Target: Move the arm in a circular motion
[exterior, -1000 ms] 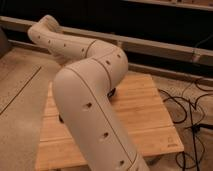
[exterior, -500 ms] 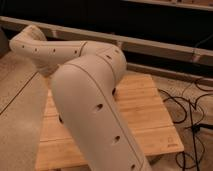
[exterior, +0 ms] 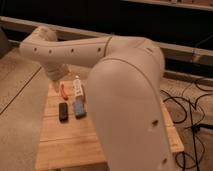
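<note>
The cream-white arm [exterior: 125, 90] fills the scene, its bulky elbow rising from 5 o'clock and its forearm stretching toward 10 o'clock above a wooden table [exterior: 65, 145]. The gripper [exterior: 55, 76] hangs at the arm's far end over the table's 10 o'clock corner; whether it is apart or together cannot be told. Just toward 4 o'clock lie a red item [exterior: 64, 90], a white tube [exterior: 77, 86], a black block [exterior: 63, 111] and a blue block [exterior: 79, 108]. Cables [exterior: 192, 107] trail on the floor at 3 o'clock.
</note>
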Robot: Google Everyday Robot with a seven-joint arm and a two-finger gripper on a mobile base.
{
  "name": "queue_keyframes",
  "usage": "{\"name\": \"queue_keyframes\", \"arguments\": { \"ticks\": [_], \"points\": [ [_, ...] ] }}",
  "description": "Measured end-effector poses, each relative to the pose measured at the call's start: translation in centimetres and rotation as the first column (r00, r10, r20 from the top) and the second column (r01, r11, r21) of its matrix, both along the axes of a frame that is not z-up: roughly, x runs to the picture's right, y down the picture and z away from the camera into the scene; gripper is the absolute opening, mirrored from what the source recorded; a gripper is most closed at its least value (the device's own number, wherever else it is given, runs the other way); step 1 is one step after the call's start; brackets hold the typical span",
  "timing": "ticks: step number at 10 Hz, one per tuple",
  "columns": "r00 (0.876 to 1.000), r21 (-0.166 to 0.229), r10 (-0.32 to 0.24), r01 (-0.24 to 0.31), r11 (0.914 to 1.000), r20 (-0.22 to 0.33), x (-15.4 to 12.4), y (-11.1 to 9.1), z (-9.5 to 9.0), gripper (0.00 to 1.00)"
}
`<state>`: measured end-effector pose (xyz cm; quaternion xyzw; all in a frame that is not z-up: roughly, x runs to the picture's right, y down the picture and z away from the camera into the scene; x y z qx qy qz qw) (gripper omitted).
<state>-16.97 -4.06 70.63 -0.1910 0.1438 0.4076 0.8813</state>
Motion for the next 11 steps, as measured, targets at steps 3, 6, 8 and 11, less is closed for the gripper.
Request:
{"name": "queue_keyframes", "arguments": {
  "ticks": [3,6,8,11],
  "points": [
    [0.979,0.095,0.172,-0.161,0.9823,-0.109,7.2,-5.6,0.1,0.65],
    [0.951,0.137,0.251,-0.228,0.9639,-0.179,9.2,-10.6,3.8,0.65],
    [0.956,0.13,0.231,-0.21,0.9691,-0.181,7.1,-12.4,7.0,0.65],
    [0.984,0.08,0.123,-0.113,0.9904,-0.128,0.9,-11.9,10.1,0.65]
  ]
}}
